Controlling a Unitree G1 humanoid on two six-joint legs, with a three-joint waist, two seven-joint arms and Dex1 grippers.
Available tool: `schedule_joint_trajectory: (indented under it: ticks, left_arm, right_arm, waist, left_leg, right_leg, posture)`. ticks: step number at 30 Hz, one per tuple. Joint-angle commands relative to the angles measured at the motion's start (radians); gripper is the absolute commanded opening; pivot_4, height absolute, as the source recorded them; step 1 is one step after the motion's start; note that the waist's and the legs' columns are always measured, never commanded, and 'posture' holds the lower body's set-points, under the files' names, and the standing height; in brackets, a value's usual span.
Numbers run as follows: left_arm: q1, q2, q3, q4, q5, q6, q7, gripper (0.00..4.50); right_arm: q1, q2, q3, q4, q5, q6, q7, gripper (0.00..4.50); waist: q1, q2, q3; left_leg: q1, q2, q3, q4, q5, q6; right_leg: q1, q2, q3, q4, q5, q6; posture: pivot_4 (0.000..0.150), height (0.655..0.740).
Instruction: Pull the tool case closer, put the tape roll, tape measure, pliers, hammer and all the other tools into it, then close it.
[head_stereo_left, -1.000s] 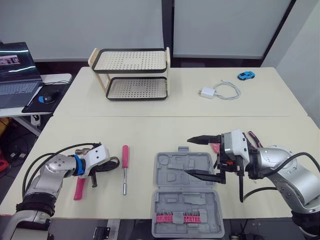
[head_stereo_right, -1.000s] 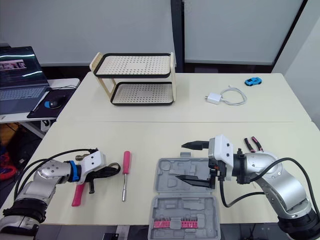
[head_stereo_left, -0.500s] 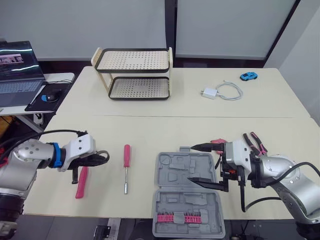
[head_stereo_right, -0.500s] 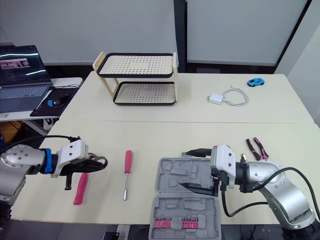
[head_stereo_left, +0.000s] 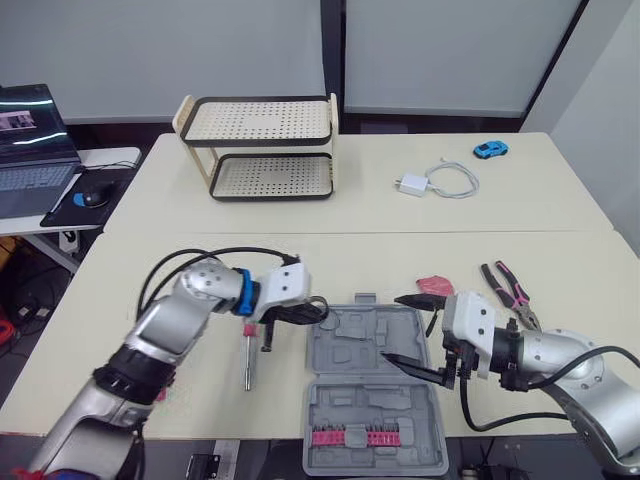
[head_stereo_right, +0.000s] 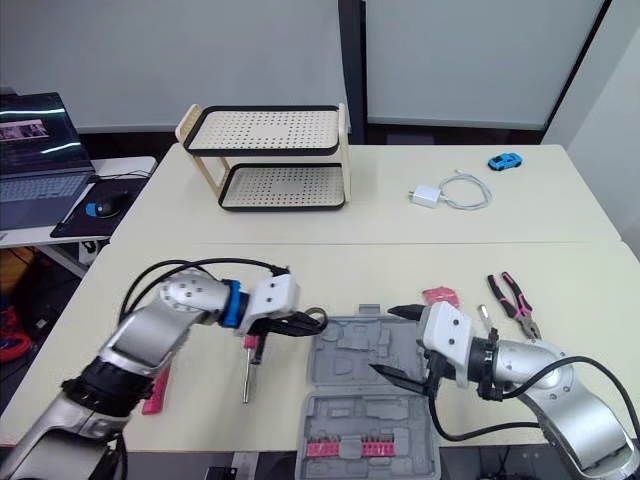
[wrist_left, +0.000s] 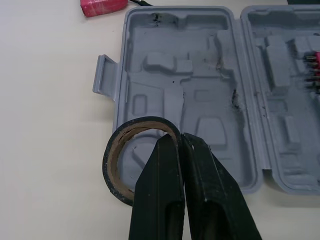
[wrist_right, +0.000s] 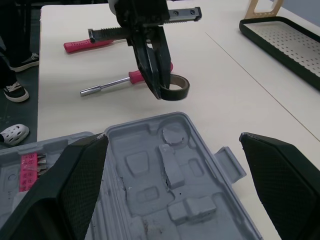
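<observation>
Moved my left gripper (wrist_left: 176, 144) in to tool case (head_stereo_left: 345, 342) left edge, pinching tape roll (wrist_left: 110, 160); right gripper (head_stereo_left: 393, 328) wide over case.

Office; laptop (head_stereo_left: 35, 140), mouse (head_stereo_left: 82, 198), pale tables (head_stereo_left: 560, 200)

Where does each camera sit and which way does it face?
Head pair: on the head, facing forward and down over the table; both arms show, left gripper holding the tape roll, right gripper open by the tool case.
Left wrist: on the left arm, looking along its shut fingers onto the tool case.
Right wrist: on the right arm, between its spread fingers, facing the left gripper.
Both wrist views share tape roll and tool case.
</observation>
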Motion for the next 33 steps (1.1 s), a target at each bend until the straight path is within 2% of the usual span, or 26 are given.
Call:
schedule_joint_trajectory:
  ticks: [1, 9, 33]
  left_arm:
    - [-0.02, -0.019, -0.047, 0.03, 0.061, -0.033, 0.014, 0.02]
    - [-0.044, -0.097, -0.099, 0.116, 0.137, -0.079, 0.053, 0.02]
    - [-0.014, -0.135, -0.098, 0.159, 0.215, -0.103, 0.093, 0.02]
  right_arm:
    - [0.0, 0.01, 0.004, -0.052, -0.01, 0.019, -0.035, 4.5]
    - [0.016, 0.016, 0.007, -0.083, -0.016, 0.05, -0.075, 4.5]
    - [-0.015, 0.019, 0.01, -0.084, -0.009, 0.086, -0.091, 4.5]
  waist:
    - [0.0, 0.0, 0.0]
    - [0.004, 0.0, 0.0]
    - [0.003, 0.0, 0.0]
  left_leg:
    - [0.0, 0.0, 0.0, 0.0, 0.0, 0.0]
    - [0.0, 0.0, -0.001, 0.0, 0.0, 0.0]
    - [0.0, 0.0, -0.001, 0.001, 0.0, 0.0]
  right_leg:
    - [0.0, 0.0, 0.0, 0.0, 0.0, 0.0]
    - [0.0, 0.0, 0.0, 0.0, 0.0, 0.0]
    - [0.0, 0.0, 0.0, 0.0, 0.0, 0.0]
  posture:
    - [0.15, 0.74]
    - [0.15, 0.74]
    - [0.15, 0.74]
